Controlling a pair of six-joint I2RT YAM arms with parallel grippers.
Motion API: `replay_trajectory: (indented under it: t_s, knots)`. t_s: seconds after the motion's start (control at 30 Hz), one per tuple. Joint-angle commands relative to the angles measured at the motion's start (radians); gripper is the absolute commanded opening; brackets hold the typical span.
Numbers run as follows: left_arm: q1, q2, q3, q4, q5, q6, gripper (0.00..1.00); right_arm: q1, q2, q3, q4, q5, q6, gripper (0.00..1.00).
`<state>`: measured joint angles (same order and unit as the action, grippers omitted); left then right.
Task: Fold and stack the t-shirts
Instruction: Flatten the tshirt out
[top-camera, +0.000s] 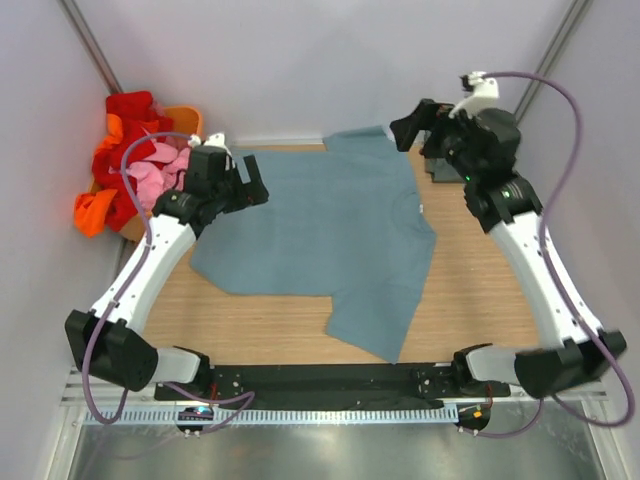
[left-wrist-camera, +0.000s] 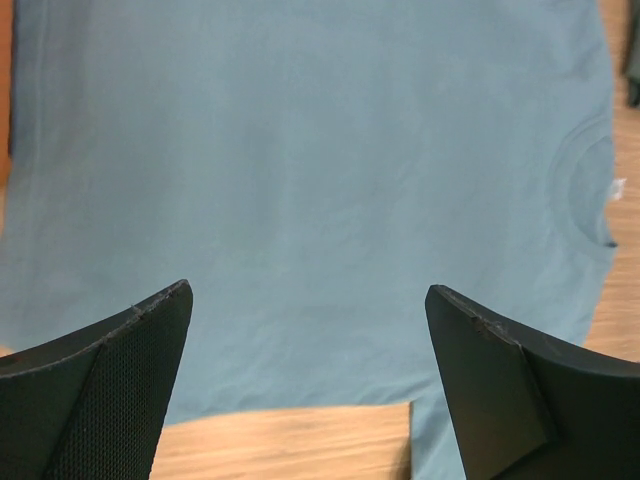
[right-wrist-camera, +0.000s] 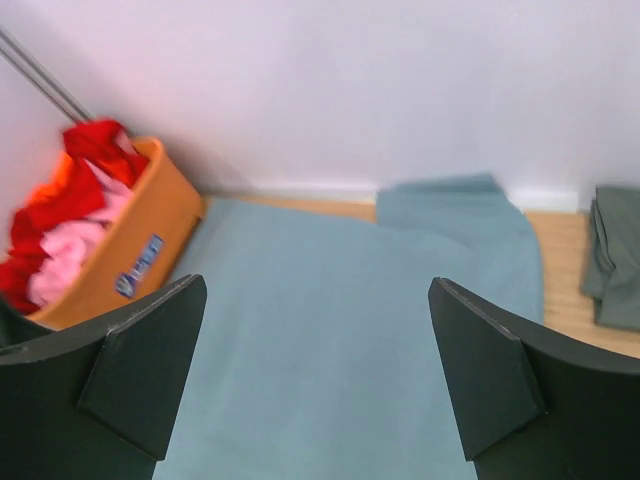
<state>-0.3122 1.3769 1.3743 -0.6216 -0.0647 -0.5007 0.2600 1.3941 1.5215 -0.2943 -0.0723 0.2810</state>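
Overhead looks down; wrist views close, share teal t-shirt (left-wrist-camera: 300, 180).

Light wood-grain tabletop (top-camera: 475, 295), enclosed by plain pale lilac-white walls (top-camera: 330, 60), grey metal poles (top-camera: 89, 45) slanting in both far corners, black rail (top-camera: 330, 380) and brushed metal panel (top-camera: 330, 455) along the near edge, evenly lit.

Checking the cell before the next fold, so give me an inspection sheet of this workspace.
Surface: wooden table, bare wood showing around the cloth.
Job's things: blue-teal t-shirt spread flat, unfolded; grey-green t-shirt at the far right, apparently folded.
Clutter: orange basket at the far left, holding red and pink clothes.
Grippers: left gripper and right gripper both open, empty.
Cables: purple cable looping along each arm.
Surroundings: pale walls; nothing else seen.
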Motion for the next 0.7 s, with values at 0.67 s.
replay_trajectory:
  t_s: [0.67]
  knots:
    - [0.001,0.092,-0.485,0.192,-0.007,-0.134,1.0,-0.088,0.112,-0.648,0.012,-0.063,0.244,1.0]
